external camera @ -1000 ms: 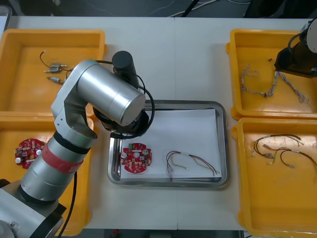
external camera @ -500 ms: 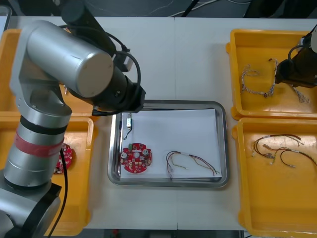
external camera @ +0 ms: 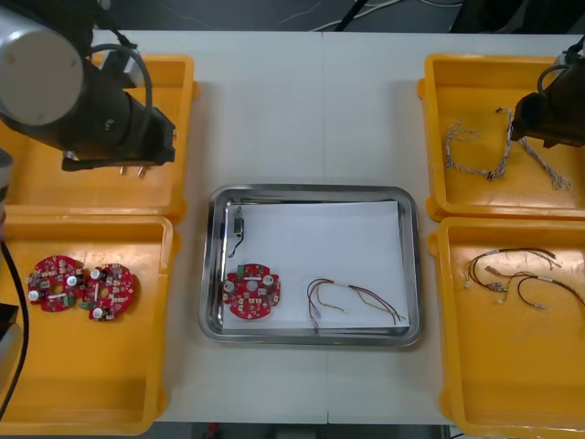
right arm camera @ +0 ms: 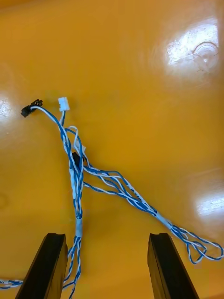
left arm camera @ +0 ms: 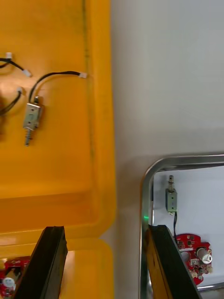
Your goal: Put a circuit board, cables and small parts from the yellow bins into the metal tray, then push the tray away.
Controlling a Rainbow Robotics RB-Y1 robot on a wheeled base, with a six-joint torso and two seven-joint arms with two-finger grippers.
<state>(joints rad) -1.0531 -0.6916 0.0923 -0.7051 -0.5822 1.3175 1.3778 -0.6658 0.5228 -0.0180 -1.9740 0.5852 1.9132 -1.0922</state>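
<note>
The metal tray (external camera: 311, 194) at the table's centre has white inside and holds a red circuit board (external camera: 253, 292), a red and yellow cable (external camera: 352, 299) and a small metal part (external camera: 239, 222). My left arm (external camera: 91, 110) hangs over the far left yellow bin (external camera: 187, 110). My left gripper (left arm camera: 105, 229) is open above that bin's corner, with the tray's rim (left arm camera: 154, 170) and the small metal part (left arm camera: 171, 198) beyond its finger. My right gripper (right arm camera: 106, 236) is open over twisted blue and white cables (right arm camera: 79, 187) in the far right bin (external camera: 434, 137); one strand runs beside a finger.
Another small metal part (left arm camera: 31, 117) with a black lead lies in the far left bin. Two circuit boards (external camera: 82, 285) lie in the near left bin. Black cables (external camera: 512, 270) lie in the near right bin (external camera: 448, 320).
My left arm has swung from over the tray back to the far left bin, leaving a small metal part in the tray. My right gripper has stayed over the blue and white cables.
</note>
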